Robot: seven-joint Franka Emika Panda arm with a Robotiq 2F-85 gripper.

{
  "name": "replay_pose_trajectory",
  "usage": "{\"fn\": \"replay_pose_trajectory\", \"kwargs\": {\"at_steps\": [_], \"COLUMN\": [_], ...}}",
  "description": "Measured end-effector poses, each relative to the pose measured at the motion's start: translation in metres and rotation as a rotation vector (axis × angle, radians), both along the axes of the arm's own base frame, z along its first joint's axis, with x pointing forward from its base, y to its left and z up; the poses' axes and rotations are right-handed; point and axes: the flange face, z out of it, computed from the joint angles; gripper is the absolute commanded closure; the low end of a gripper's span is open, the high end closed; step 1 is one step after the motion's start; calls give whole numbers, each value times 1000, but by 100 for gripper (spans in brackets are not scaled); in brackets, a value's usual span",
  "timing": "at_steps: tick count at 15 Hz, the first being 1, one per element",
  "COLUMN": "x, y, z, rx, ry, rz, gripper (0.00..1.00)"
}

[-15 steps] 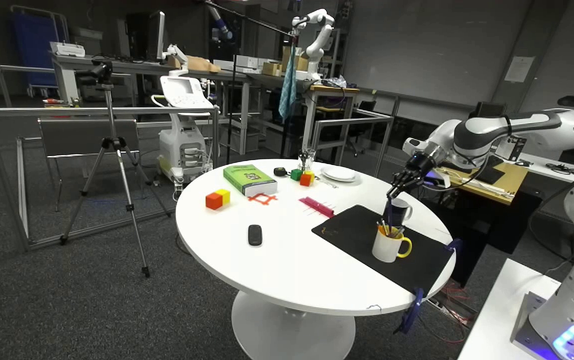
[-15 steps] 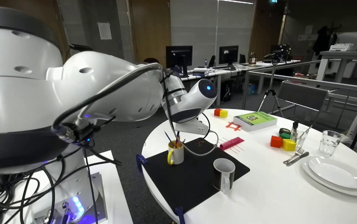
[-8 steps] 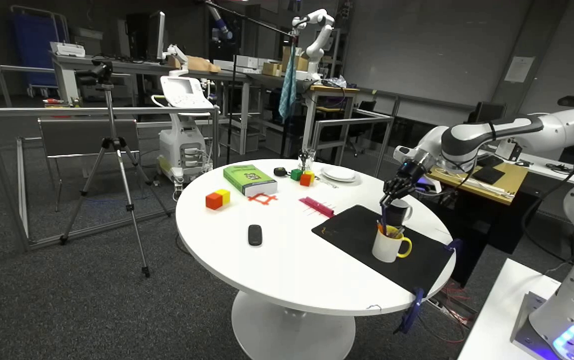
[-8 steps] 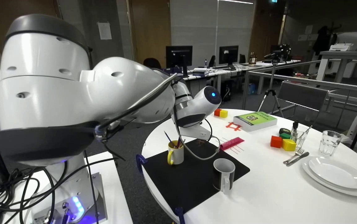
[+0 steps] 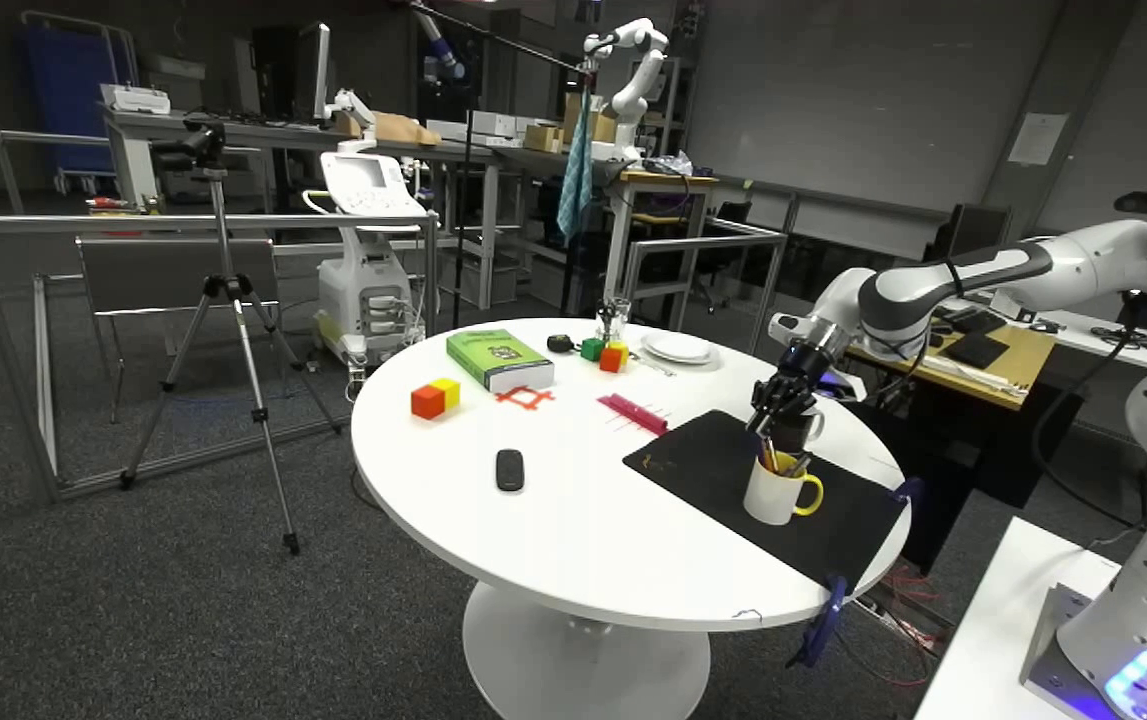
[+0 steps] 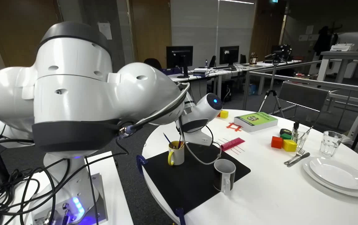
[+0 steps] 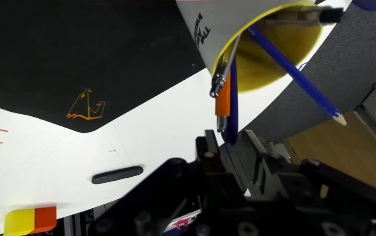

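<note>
Both exterior views overlook the table (image 5: 583, 490) — the wrist view, close, faces the yellow-rimmed mug (image 7: 220, 26).

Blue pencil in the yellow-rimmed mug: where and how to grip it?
I'd grip the blue pencil on its upper shaft, below the sharpened tip, coming from above on the side it leans toward, jaws closing across the slant. It slopes out of the mug, and that end stands apart from the orange pen; the tip tapers, offering less to hold.

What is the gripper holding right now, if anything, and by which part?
Nothing: in the wrist view the gripper stands open, with gaps showing between its fingers and the purple stick.
</note>
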Motion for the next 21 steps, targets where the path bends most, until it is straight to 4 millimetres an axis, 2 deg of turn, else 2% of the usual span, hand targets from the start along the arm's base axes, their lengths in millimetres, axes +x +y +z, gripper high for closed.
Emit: {"fn": "replay_pose_trajectory", "kwargs": {"at_steps": [5,6,11,17,21], "x": [3,4,4,-12,-17], "y": [2,3,3,14,21], "z": [-1,1,15,12,16], "rx": [-15,-17,-24,-89,-106], "ry": [-6,-9,-35,-7,-28], "rz": [10,11,28,208,312], "gripper": [5,0,0,0,0]}}
